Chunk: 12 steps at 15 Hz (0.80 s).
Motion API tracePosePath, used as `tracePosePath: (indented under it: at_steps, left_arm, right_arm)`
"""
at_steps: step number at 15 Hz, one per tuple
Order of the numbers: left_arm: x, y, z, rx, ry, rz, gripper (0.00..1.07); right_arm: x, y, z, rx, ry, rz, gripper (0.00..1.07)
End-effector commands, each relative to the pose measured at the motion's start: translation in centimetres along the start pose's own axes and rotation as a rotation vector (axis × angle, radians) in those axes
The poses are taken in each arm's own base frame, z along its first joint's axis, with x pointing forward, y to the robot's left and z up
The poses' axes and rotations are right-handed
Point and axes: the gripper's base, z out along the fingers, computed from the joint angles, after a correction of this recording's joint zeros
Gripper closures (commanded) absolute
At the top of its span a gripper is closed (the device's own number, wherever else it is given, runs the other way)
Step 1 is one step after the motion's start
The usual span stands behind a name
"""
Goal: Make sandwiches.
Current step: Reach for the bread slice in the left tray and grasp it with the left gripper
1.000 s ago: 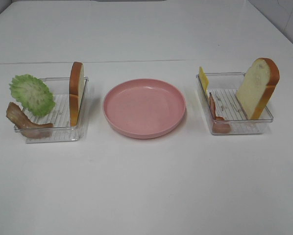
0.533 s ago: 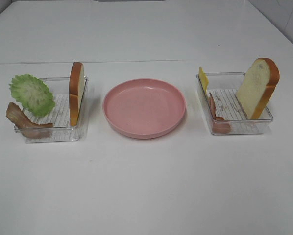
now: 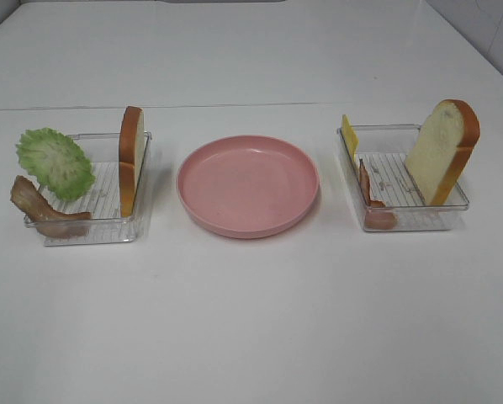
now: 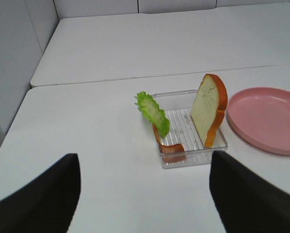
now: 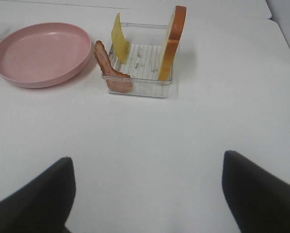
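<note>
Exterior high view takes in the white table with neither arm over it, so both grippers are seen only from their wrist cameras. The left gripper has its jaws spread wide with nothing between them; the right gripper stands wider and is just as empty.

No sandwiches exist yet. The pink plate is bare, ahead of both pairs of jaws and inward of each. The left tray sits straight ahead of the left jaws, well apart; the right tray likewise ahead of the right jaws.

Each tray holds an upright bread slice, the right one leaning. Lettuce and a bacon strip lean on the left tray's outer side; another bacon strip and the cheese stand in the right tray.

Bread probably goes first. Come down with the jaws across the slice's flat faces, clear of the tray wall, then lay it flat at the plate's middle.

No writing or brand is readable anywhere.
</note>
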Motion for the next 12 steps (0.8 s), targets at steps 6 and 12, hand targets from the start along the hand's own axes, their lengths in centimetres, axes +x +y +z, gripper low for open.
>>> tracePosePath:
  at_steps: [6, 12]
  left_arm:
    - [-5.5, 0.1, 12.4, 0.06, 0.358, -0.157, 0.36]
    - [-7.5, -2.3, 24.3, 0.193, 0.855, -0.171, 0.36]
  right_arm:
    - [0.1, 0.0, 0.0, 0.012, -0.015, -0.001, 0.29]
    - [0.1, 0.0, 0.0, 0.012, -0.015, -0.001, 0.29]
